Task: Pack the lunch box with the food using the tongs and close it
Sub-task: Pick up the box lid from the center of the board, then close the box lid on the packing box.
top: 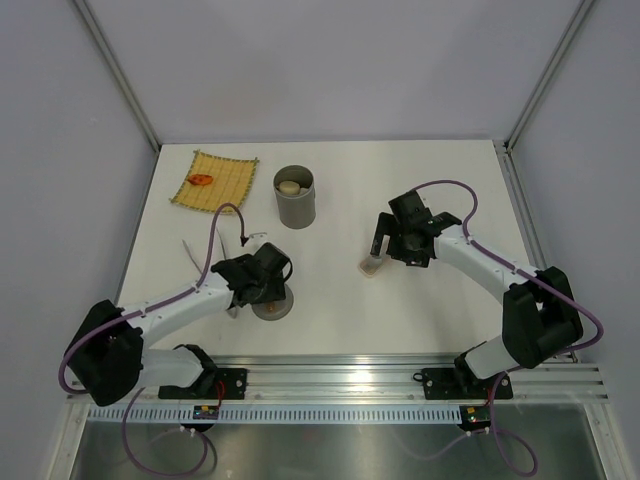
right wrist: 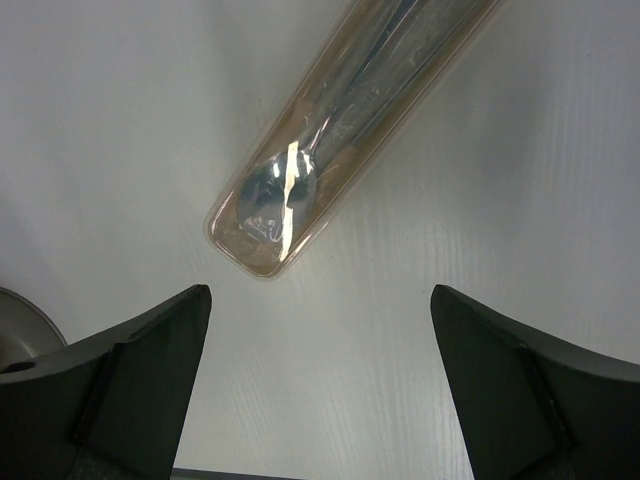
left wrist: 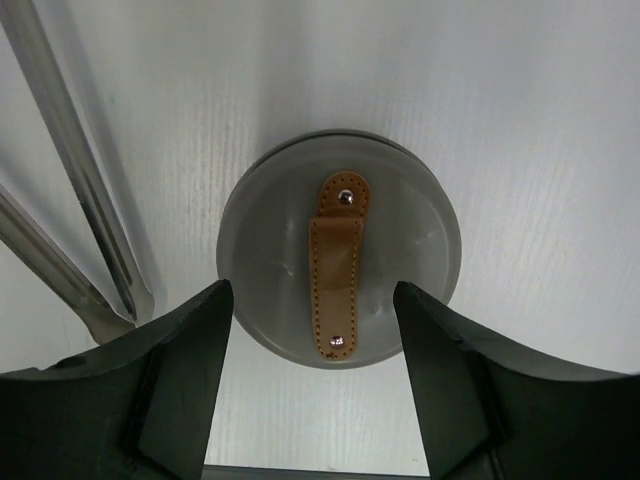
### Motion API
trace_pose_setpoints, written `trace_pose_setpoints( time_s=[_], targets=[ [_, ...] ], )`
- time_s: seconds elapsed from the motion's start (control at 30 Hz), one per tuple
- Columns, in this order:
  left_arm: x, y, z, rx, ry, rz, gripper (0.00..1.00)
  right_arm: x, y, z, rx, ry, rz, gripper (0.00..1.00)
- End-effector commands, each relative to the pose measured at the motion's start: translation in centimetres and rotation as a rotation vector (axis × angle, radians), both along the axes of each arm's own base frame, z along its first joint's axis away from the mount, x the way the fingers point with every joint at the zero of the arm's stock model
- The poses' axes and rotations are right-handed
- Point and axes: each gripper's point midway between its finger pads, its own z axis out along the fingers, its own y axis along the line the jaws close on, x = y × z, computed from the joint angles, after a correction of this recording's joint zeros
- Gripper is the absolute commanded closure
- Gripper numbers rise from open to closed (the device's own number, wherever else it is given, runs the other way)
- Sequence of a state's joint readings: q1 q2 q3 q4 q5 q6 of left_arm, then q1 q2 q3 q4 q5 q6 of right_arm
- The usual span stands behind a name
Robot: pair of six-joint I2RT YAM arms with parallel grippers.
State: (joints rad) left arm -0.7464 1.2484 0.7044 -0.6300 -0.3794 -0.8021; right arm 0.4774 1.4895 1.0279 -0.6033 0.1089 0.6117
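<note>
1. upper left of the top view: one orange piece of the food [top: 202, 180] lies on the yellow mat [top: 235, 170], well apart from both grippers. your left arm is the nearer one.
2. left edge of the left wrist view: the tongs [left wrist: 85, 175] lie flat on the table, just beside the left finger [left wrist: 180, 390]. their long axis runs from the upper left corner down toward the lower left, and two ends stop close by that finger. you cannot tell from here which end is the joint.
3. centre of that view: the left gripper [left wrist: 312, 295] hangs over the round grey lid [left wrist: 400, 230], jaws apart and gripping nothing. the lid's brown handle [left wrist: 336, 265] runs top to bottom of the frame, midway between the fingers, so the jaws stand across its narrow width. the coming move likely turns on this: go straight down for the lid, or shift left for the tongs if you want the orange piece packed first.
4. upper centre of the top view: the lunch box [top: 296, 210] stands upright and uncovered with a white piece [top: 289, 187] inside. it sits above and slightly right of the left gripper.
5. right of the top view: the right gripper [right wrist: 320, 292], spread wide and holding nothing, hovers above the clear cutlery case [right wrist: 340, 140]. in the right wrist view the case's long axis runs from lower left to upper right.
</note>
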Motion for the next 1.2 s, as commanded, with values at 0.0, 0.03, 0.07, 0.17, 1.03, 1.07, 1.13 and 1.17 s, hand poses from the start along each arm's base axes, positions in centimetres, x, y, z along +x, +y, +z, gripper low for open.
trace_pose_setpoints(
  time_s=[0.0, 0.03, 0.07, 0.17, 1.03, 1.07, 1.13, 1.17],
  targets=[
    [1.1, 0.4, 0.1, 0.017, -0.029, 0.001, 0.35, 0.5, 1.1, 0.9, 0.043, -0.02, 0.0, 0.01],
    [1.2, 0.2, -0.1, 0.014, -0.025, -0.001, 0.39, 0.4, 1.2, 0.8, 0.048, -0.016, 0.002, 0.01],
    [1.1, -0.1, -0.2, -0.001, -0.021, -0.007, 0.41, 0.5, 1.3, 0.8, 0.049, -0.015, 0.003, 0.01],
    [1.2, -0.5, -0.8, -0.019, -0.011, -0.004, 0.47, 0.5, 1.2, 0.9, 0.048, -0.018, 0.0, 0.01],
    [5.3, -0.7, 14.2, -0.098, -0.237, -0.018, 1.0, 0.9, 1.8, 0.1, 0.056, -0.004, 0.016, 0.01],
    [5.6, -0.7, 15.3, -0.095, -0.247, -0.022, 1.0, 0.9, 1.8, 0.0, 0.053, 0.0, 0.017, 0.01],
    [6.7, -0.8, 18.6, -0.098, -0.293, -0.037, 1.0, 1.0, 1.8, 0.1, 0.048, -0.002, 0.018, 0.01],
    [7.2, -0.9, 19.8, -0.098, -0.313, -0.041, 1.0, 1.0, 1.9, 0.2, 0.05, -0.005, 0.018, 0.01]
  ],
)
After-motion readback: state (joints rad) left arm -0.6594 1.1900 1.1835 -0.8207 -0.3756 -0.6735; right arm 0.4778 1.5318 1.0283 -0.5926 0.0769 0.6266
